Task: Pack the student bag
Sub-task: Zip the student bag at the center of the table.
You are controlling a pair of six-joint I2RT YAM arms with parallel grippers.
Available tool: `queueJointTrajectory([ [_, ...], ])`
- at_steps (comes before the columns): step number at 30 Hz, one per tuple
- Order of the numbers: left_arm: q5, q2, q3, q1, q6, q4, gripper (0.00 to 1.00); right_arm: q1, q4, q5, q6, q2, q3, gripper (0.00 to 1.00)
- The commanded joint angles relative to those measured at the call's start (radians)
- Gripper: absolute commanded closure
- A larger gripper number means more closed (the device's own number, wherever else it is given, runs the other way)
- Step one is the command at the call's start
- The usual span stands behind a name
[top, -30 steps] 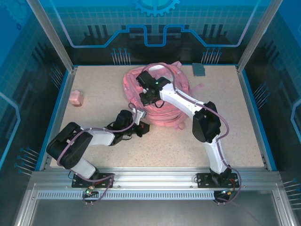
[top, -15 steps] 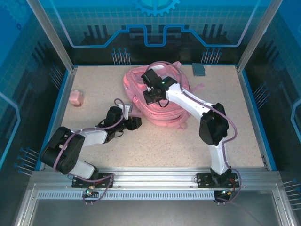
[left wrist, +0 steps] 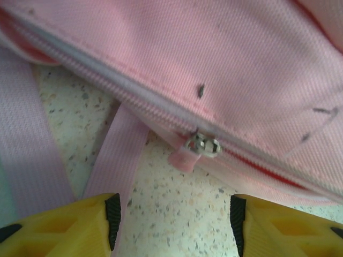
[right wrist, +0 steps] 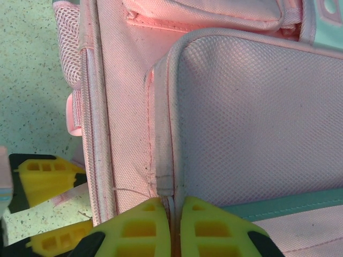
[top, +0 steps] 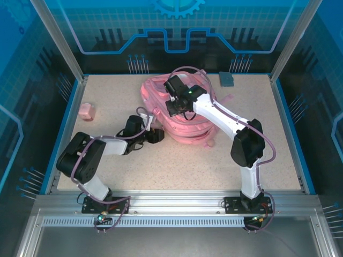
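Student bag [right wrist: 241, 107]: soft, limp, likely light; take by zip pull [left wrist: 202, 145]. Left gripper [left wrist: 174, 217] open; right gripper [right wrist: 175, 214] pinching its seam [right wrist: 162, 134].

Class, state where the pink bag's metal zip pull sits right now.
In the left wrist view, the zip pull hangs mid-frame on the student bag's zip line, ahead of the open left pincer.

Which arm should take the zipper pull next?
Left. The left gripper is open, the zipper pull just ahead of it; the right gripper is shut on a seam of the student bag.
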Motion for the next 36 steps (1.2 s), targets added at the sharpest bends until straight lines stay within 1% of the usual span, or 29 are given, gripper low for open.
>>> queueJointTrajectory([
  [1, 0.053, 0.045, 0.048, 0.007, 0.056, 0.057, 0.48, -0.008, 0.007, -0.003, -0.002, -0.064, 0.029, 1.0],
  [4, 0.078, 0.072, 0.066, 0.007, 0.061, 0.088, 0.55, -0.01, 0.008, -0.003, -0.006, -0.065, 0.029, 1.0],
  [10, 0.126, 0.109, 0.09, 0.01, 0.082, 0.121, 0.56, -0.012, 0.009, -0.001, -0.008, -0.066, 0.027, 1.0],
  [14, 0.147, 0.121, 0.1, 0.019, 0.092, 0.13, 0.53, -0.012, 0.008, -0.001, -0.01, -0.066, 0.026, 1.0],
  [15, 0.154, 0.124, 0.104, 0.021, 0.092, 0.13, 0.55, -0.013, 0.007, -0.001, -0.01, -0.066, 0.026, 1.0],
  [19, 0.15, 0.129, 0.112, 0.024, 0.096, 0.13, 0.75, -0.013, 0.007, 0.003, -0.008, -0.066, 0.024, 1.0],
  [22, 0.148, 0.121, 0.1, 0.025, 0.097, 0.131, 0.86, -0.013, 0.007, 0.008, -0.008, -0.066, 0.022, 1.0],
  [25, 0.153, 0.104, 0.079, 0.026, 0.098, 0.132, 0.93, -0.014, 0.007, 0.02, -0.005, -0.061, 0.022, 1.0],
  [29, 0.165, 0.068, 0.044, 0.023, 0.091, 0.122, 1.0, -0.014, 0.004, 0.034, 0.002, -0.048, 0.03, 1.0],
  [36, 0.169, 0.014, -0.037, 0.019, 0.066, 0.153, 1.0, -0.019, 0.001, 0.041, 0.019, -0.015, 0.063, 1.0],
])
